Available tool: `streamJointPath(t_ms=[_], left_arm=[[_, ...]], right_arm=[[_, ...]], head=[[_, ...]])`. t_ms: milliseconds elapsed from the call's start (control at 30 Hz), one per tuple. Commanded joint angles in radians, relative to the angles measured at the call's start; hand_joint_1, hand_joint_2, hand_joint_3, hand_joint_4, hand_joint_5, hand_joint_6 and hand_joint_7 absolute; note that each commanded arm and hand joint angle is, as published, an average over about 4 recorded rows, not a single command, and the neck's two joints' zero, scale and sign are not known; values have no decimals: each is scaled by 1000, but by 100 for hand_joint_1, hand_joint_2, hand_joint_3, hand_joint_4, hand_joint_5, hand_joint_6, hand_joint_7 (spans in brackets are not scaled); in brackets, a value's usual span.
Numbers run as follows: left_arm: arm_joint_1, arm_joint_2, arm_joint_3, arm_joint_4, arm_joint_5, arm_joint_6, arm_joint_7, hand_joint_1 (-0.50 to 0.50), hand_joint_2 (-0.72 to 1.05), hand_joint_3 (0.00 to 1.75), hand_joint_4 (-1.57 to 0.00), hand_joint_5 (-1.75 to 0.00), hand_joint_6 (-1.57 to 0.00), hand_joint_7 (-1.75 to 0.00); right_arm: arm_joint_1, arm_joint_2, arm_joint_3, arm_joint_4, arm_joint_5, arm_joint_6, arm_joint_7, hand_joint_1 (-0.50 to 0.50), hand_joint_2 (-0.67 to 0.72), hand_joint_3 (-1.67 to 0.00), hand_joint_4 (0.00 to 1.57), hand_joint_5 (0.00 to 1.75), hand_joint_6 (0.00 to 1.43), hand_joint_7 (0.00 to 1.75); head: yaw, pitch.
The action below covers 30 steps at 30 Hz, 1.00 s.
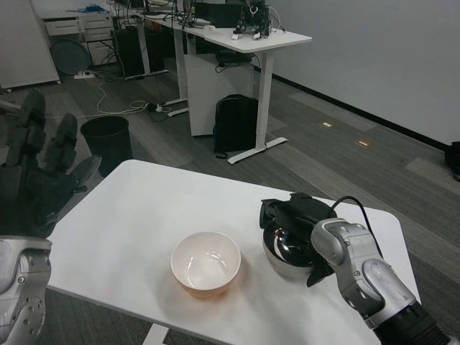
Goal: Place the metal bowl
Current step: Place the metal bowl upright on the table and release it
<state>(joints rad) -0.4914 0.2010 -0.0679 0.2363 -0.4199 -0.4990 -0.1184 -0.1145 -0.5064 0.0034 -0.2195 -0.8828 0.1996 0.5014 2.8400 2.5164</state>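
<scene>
Metal bowl [286, 253] was gripped by right hand [296, 215] on table [136, 215], beside orange bowl [205, 264]. Left hand [36, 172] was raised, fingers spread, nothing held.

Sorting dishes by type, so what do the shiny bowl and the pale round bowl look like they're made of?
Shiny silver bowl, gripped by the right hand: polished metal, judging by mirror reflections. Pale round bowl: glossy white inside, orange-tan outside, probably plastic or ceramic.

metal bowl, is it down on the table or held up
Cannot tell for sure. The right hand grips the metal bowl by its rim, upright, low at the white table; whether it touches is unclear.
</scene>
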Motion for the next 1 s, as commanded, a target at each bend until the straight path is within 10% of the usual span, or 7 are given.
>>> streamJointPath(t_ms=[33, 300, 500, 733, 1000], left_arm=[[13, 1, 3, 9, -4, -7, -1, -50, 105, 0, 0, 0, 0, 0], [14, 2, 3, 12, -9, -7, -1, -50, 105, 0, 0, 0, 0, 0], [12, 3, 2, 20, -10, -7, -1, -50, 105, 0, 0, 0, 0, 0], [1, 5, -2, 29, -10, -7, -3, -50, 105, 0, 0, 0, 0, 0], [-7, 5, -4, 37, -11, -7, -6, -50, 105, 0, 0, 0, 0, 0]], right_arm=[[19, 13, 7, 32, -11, -3, -14, -29, -29, -159, 36, 126, 79, 154], [36, 31, 4, 62, -10, -3, -17, -29, 3, -139, 10, 5, 44, 147], [47, 37, -10, 34, -8, -3, -12, -36, 57, -12, 4, 0, 21, 147], [49, 39, -11, 1, -13, 12, 18, -44, 72, 0, 0, 0, 0, 124], [51, 30, -29, -45, 8, 17, 22, -46, 72, 0, 0, 0, 0, 42]], head=[[2, -3], [-1, -18], [-8, -31], [-12, -32], [-12, -25]])
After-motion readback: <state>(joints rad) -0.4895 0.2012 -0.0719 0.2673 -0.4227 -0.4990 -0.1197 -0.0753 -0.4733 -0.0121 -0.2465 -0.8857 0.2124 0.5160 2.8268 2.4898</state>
